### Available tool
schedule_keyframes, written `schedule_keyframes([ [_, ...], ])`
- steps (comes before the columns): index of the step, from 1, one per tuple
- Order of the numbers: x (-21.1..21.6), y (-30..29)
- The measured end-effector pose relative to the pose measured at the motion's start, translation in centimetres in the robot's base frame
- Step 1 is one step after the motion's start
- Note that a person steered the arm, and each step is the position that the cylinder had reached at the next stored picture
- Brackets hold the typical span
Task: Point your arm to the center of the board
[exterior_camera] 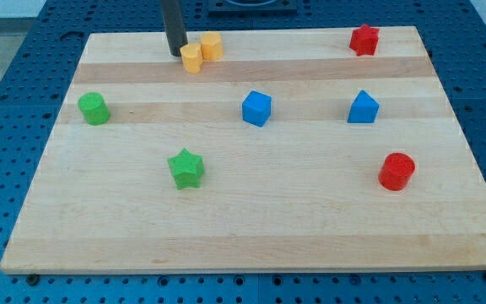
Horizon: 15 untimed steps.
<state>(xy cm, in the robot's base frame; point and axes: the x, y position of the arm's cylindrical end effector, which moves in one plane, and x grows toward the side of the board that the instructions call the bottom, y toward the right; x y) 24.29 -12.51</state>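
My tip [175,54] is at the view's top, left of centre, on the wooden board [251,228]. It stands just left of a yellow block [192,58], touching or nearly touching it. A second yellow block [212,46] sits against that one on its upper right. A blue cube [256,108] lies near the board's middle, well below and right of my tip. The rod rises out of the top of the view.
A green cylinder [94,108] is at the left. A green star [186,168] is at lower left of centre. A blue block [363,107] is at the right, a red cylinder [396,171] at lower right, a red star [364,40] at top right.
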Motion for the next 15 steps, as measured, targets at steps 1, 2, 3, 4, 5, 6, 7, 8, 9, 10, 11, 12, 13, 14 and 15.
schedule_keyframes([
  [1, 1.6, 0.0],
  [2, 2.1, 0.0],
  [3, 3.6, 0.0],
  [4, 4.5, 0.0],
  [5, 5.7, 0.0],
  [6, 6.1, 0.0],
  [7, 6.8, 0.0],
  [8, 7.3, 0.3],
  [9, 8.1, 1.4],
  [10, 8.7, 2.3],
  [11, 9.2, 3.4],
  [12, 9.4, 5.0],
  [13, 9.4, 6.6],
  [14, 9.4, 7.4],
  [15, 9.4, 7.6],
])
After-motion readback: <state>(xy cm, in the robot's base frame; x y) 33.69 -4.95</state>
